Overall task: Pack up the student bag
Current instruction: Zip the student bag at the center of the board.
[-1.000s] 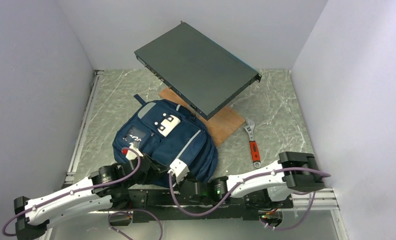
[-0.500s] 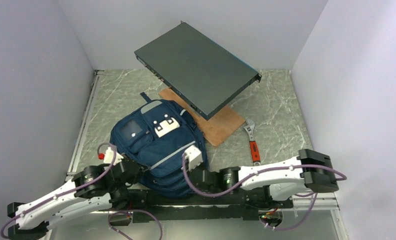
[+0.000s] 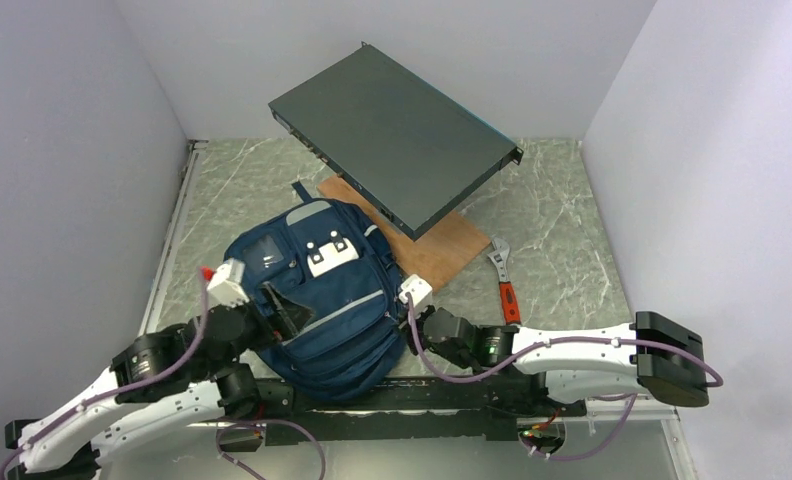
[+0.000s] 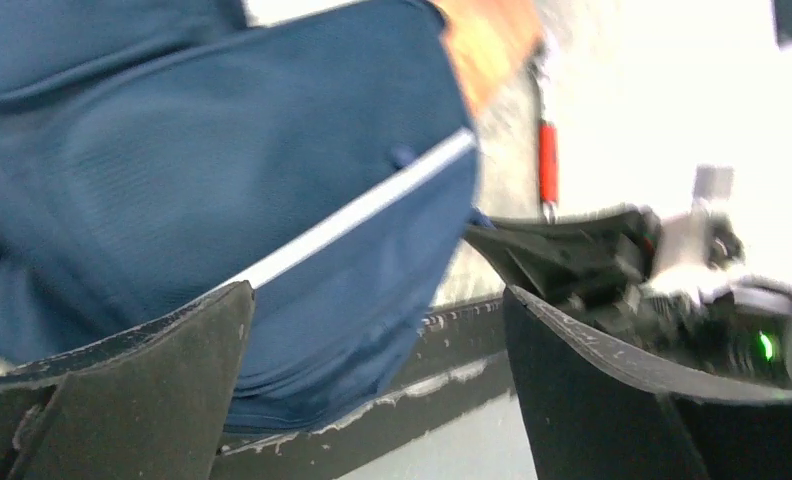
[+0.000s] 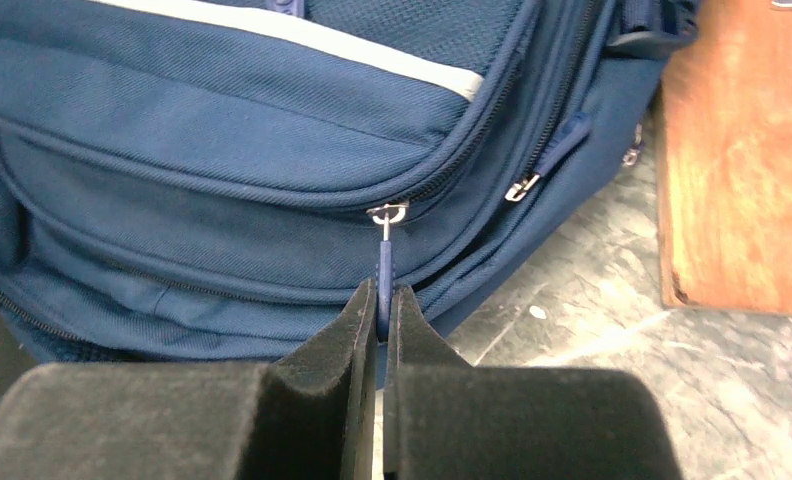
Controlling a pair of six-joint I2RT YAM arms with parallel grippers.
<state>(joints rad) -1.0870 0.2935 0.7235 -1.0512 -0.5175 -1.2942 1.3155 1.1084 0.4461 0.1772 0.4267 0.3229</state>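
The student bag is a navy backpack with a light grey stripe, lying front-up near the arms' bases. My left gripper hovers over its front panel, open, with nothing between its fingers; the left wrist view shows the bag just beyond them. My right gripper is at the bag's right edge. In the right wrist view it is shut on a blue zipper pull that hangs from a slider on the bag's side.
A dark flat rack unit leans tilted on a wooden board behind the bag. A red-handled adjustable wrench lies right of the board. Grey walls close in the left, back and right sides.
My left gripper has opened and risen over the bag's front. My right arm has drawn rightward along the bag's edge, still pinching the zipper pull. The bag has shifted slightly.
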